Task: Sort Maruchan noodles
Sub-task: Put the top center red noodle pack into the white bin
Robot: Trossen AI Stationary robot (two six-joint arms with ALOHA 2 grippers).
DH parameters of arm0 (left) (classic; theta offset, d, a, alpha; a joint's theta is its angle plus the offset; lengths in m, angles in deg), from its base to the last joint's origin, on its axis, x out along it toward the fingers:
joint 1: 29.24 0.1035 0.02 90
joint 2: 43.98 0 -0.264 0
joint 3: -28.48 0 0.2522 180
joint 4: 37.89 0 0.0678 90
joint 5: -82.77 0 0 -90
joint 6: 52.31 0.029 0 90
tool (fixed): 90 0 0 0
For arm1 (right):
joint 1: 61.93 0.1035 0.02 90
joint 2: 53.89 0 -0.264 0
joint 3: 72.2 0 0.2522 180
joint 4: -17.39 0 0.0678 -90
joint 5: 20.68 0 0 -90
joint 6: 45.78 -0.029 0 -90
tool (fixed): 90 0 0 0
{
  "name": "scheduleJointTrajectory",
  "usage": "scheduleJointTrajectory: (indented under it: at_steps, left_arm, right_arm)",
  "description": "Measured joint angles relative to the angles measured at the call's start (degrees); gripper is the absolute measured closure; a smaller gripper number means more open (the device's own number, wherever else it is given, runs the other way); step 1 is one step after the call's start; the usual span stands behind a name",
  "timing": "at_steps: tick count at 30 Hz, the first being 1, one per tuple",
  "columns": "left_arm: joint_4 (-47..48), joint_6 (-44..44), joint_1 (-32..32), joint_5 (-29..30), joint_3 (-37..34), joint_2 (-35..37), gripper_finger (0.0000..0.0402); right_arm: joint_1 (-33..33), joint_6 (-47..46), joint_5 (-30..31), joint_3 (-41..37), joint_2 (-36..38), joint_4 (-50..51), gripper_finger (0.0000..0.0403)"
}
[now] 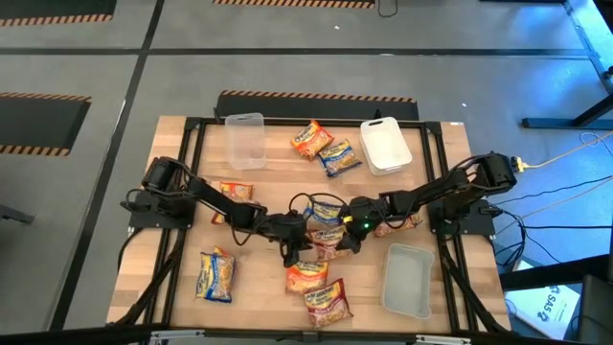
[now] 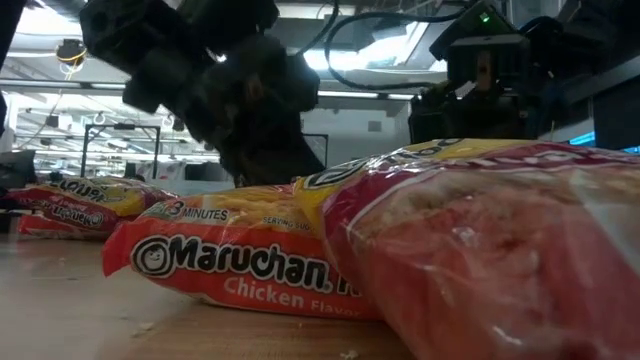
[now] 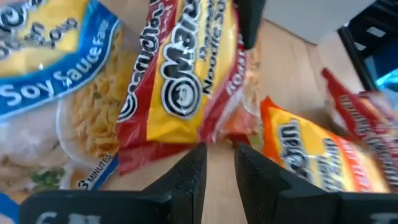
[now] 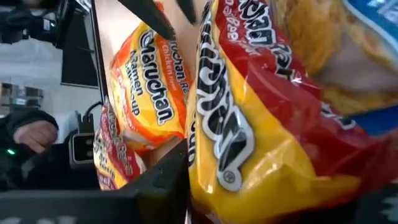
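Note:
A red-and-yellow Maruchan packet [image 1: 329, 241] lies mid-table among other Maruchan noodles: a blue soy-sauce packet [image 3: 50, 74] beside it and an orange chicken packet [image 1: 306, 278] nearer the front. My right gripper [image 1: 341, 234] comes in from the right and is closed on the red packet [image 4: 249, 124]. My left gripper [image 3: 219, 152] comes in from the left. Its fingers stand a little apart with bare table between them, and the red packet's near corner [image 3: 208, 140] sits just at their tips. Whether they touch it I cannot tell. My right gripper has the red packet between its fingers at the end toward the table's right, slanting down from that side. One finger [image 4: 168, 180] lies against the packet's side [image 4: 196, 155], and the packet hides the other. In the left wrist view a finger [image 3: 249, 25] rests on the packet's top.
A clear tub [image 1: 245, 140] and a white tub [image 1: 385, 144] stand at the back, another clear tub [image 1: 407, 280] at front right. Loose packets lie at the back [image 1: 311, 139], front left [image 1: 215, 275] and front centre [image 1: 329, 302]. A person's hand [image 4: 34, 134] shows beyond the table.

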State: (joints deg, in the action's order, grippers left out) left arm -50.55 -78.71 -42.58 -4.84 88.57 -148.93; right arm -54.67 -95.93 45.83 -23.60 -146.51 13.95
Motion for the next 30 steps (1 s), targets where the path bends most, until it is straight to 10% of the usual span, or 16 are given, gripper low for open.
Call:
scheduleJointTrajectory:
  at_steps: [18, 30]
  left_arm:
    - [12.1, 13.5, 4.3, 11.5, 0.0, 20.7, 0.0323]
    - [12.1, 13.5, 17.2, -0.3, 0.0, 25.2, 0.0209]
  right_arm:
    - [-5.1, 25.1, 11.5, 0.0, 20.8, 10.5, 0.0291]
    - [-15.3, 42.6, 14.9, 0.1, 30.7, 10.7, 0.0292]
